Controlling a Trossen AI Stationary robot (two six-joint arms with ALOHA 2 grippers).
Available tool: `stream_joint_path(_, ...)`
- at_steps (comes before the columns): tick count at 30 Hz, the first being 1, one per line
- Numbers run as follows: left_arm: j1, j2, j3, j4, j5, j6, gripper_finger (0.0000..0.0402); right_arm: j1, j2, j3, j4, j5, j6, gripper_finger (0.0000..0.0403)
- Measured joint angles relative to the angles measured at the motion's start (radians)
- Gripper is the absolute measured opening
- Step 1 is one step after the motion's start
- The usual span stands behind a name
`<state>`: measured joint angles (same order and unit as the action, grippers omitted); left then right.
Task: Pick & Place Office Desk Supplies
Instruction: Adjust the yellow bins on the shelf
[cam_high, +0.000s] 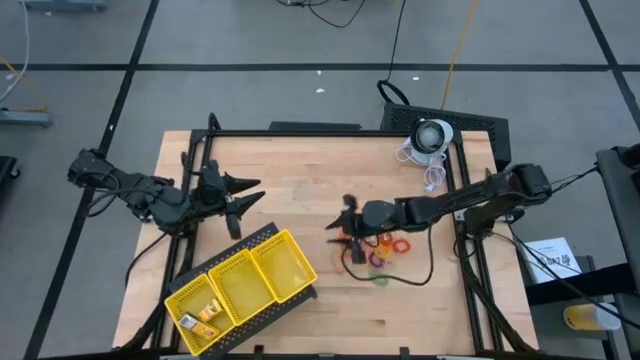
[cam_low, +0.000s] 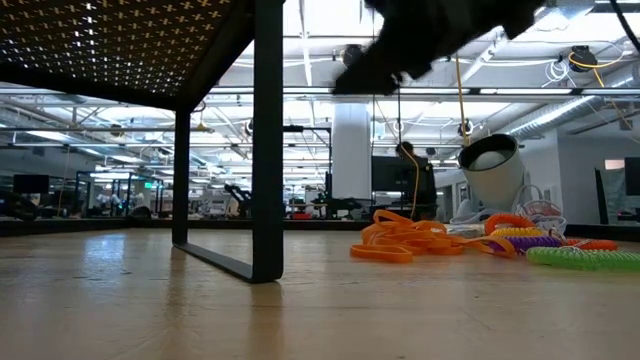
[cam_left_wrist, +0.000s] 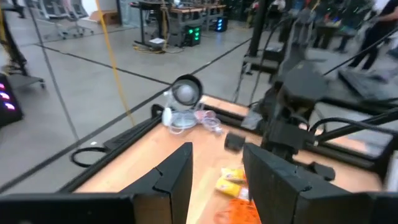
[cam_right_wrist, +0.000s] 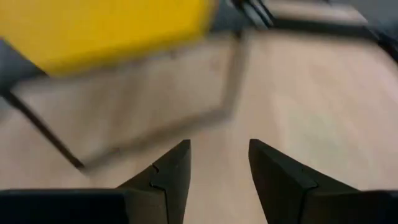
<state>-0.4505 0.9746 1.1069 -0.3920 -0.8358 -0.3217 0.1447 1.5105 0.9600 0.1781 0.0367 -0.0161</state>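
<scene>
1. Supplies (cam_high: 385, 250) are lying in one loose heap on the wooden table (cam_high: 320, 170), right of centre. In the low view the heap is showing orange rubber-band loops (cam_low: 400, 242), a purple coil (cam_low: 535, 241), a green coil (cam_low: 580, 258) and an orange-red ring (cam_low: 510, 222); an exact count per kind cannot be told.
2. Right gripper (cam_high: 345, 232) is hovering just beside the heap's left edge, above the table. Its own wrist view is showing the fingers (cam_right_wrist: 171, 171) parted by a moderate gap with nothing between them.
3. Left gripper (cam_high: 240, 205) is hanging over the table's left part, well apart from the heap. Its fingers (cam_left_wrist: 177, 174) are standing moderately apart and empty.
4. Three yellow baskets are sitting side by side at the table's near-left, raised on a black perforated stand (cam_low: 255, 150). The end basket farthest from the heap is holding small yellow-gold pieces (cam_high: 200, 315); their number cannot be told. The other two baskets are showing bare mesh.
5. One white camera (cam_high: 432, 135) with a coiled cable is resting at the table's far-right corner, clear of both arms.
6. A black cable (cam_high: 415, 280) is hanging in a loop from the right arm above the heap.
</scene>
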Motion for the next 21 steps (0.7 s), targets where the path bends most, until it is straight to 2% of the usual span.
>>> stream_joint_path(5, 0.045, 0.021, 0.0, -0.017, 0.001, 0.055, 0.015, -0.012, -0.091, -0.002, -0.328, 0.24, 0.104, 0.015)
stream_joint_path(9, 0.084, 0.021, 0.0, -0.05, 0.0, 0.058, 0.015, -0.02, -0.117, -0.002, -0.599, 0.357, 0.356, 0.0151)
stream_joint_path(11, 0.108, 0.021, 0.0, -0.064, -0.001, 0.058, 0.015, -0.021, -0.117, -0.008, -0.712, 0.359, 0.456, 0.0155)
stream_joint_path(13, 0.133, 0.021, 0.0, -0.081, -0.001, 0.058, 0.0149, -0.02, -0.117, -0.035, -0.742, 0.356, 0.526, 0.0165)
stream_joint_path(17, 0.186, 0.021, 0.0, -0.09, -0.002, 0.069, 0.015, -0.02, -0.116, -0.121, -0.712, 0.345, 0.605, 0.02)
stream_joint_path(21, 0.226, 0.023, 0.0, -0.097, -0.001, 0.078, 0.015, -0.029, -0.117, -0.193, -0.672, 0.276, 0.691, 0.0248)
